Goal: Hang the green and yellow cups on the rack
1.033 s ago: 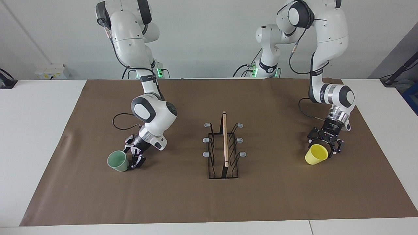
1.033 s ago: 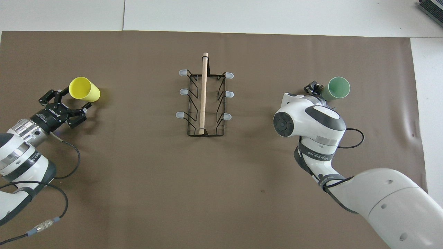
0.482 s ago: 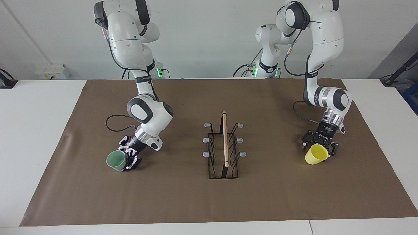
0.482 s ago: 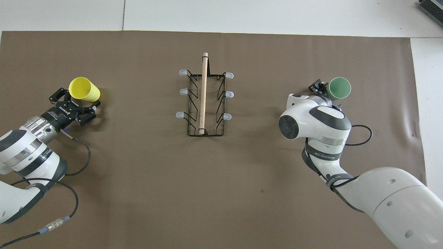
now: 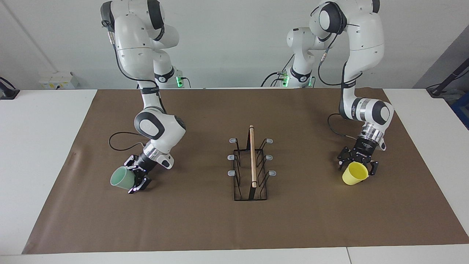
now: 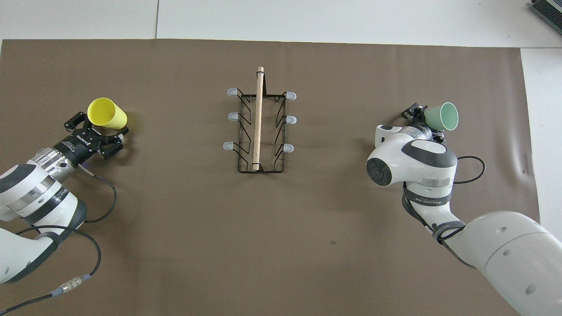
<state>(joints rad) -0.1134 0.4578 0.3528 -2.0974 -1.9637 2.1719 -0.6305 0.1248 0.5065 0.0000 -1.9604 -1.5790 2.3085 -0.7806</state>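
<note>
The right gripper (image 5: 133, 180), reaching down at the right arm's end of the desk (image 5: 205, 223), has its fingers closing around the narrow base of the green cup (image 5: 120, 178). The cup is tipped on a slant with its mouth turned away from the rack (whether its lower edge is clear of the desk cannot be told). The rack (image 5: 252, 157) stands at the middle of the desk, well apart from both cups, with all six grey-tipped prongs bare. At the left arm's end the yellow cup (image 5: 354, 173) stands upright on the desk, with the left gripper (image 5: 357, 168) low and right against it. Whether that gripper's fingers have closed on the cup cannot be told.

The step in hand appears to be the pick-up, with no cup hung yet. To do it well, each grip should sit firmly on the tapered wall near the base, where a smooth cup could slide out. Each cup should be lifted clear before travelling. It should reach the rack mouth-first, so that a prong enters the opening rather than knocking the light wire frame.
</note>
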